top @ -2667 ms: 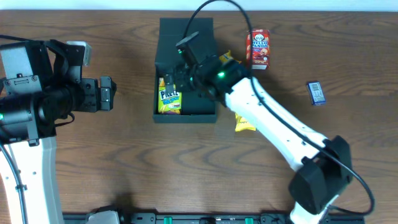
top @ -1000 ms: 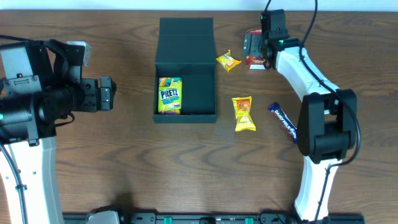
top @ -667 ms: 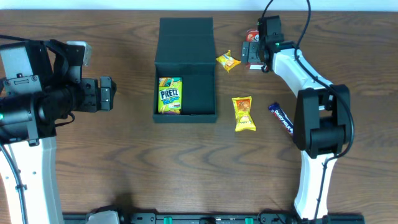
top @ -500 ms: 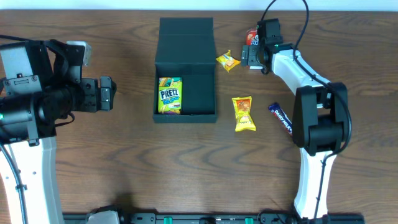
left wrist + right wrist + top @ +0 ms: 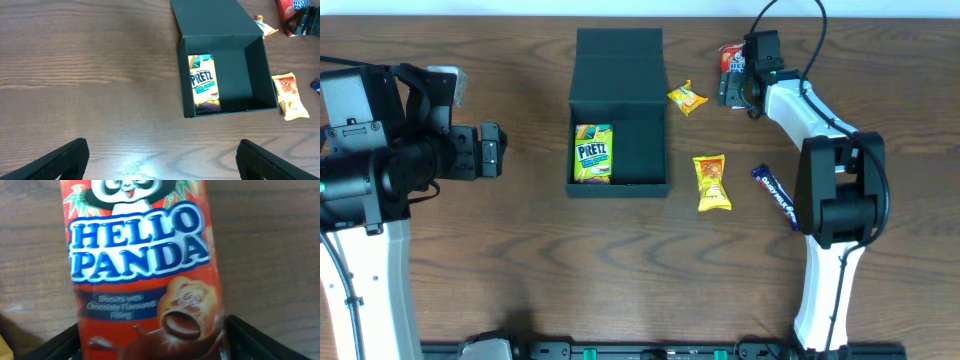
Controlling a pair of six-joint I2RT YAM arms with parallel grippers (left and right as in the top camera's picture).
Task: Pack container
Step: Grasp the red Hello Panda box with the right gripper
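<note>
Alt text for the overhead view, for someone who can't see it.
The right gripper straddles a red Hello Panda box at top right. The open dark container holds a Pretz box; the left gripper hangs open at left.

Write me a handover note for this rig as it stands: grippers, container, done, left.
Left gripper: open, empty, well left of the container.
Right gripper: at the Hello Panda box, fingers either side of it; a firm grip can't be confirmed.
Container: open, lid flap folded back. Pretz box lies in its left half.
Done: Pretz packed.
Left: Hello Panda box, small yellow packet, yellow-orange packet and dark blue bar, all on the table right of the container. Then probably close the lid.
</note>
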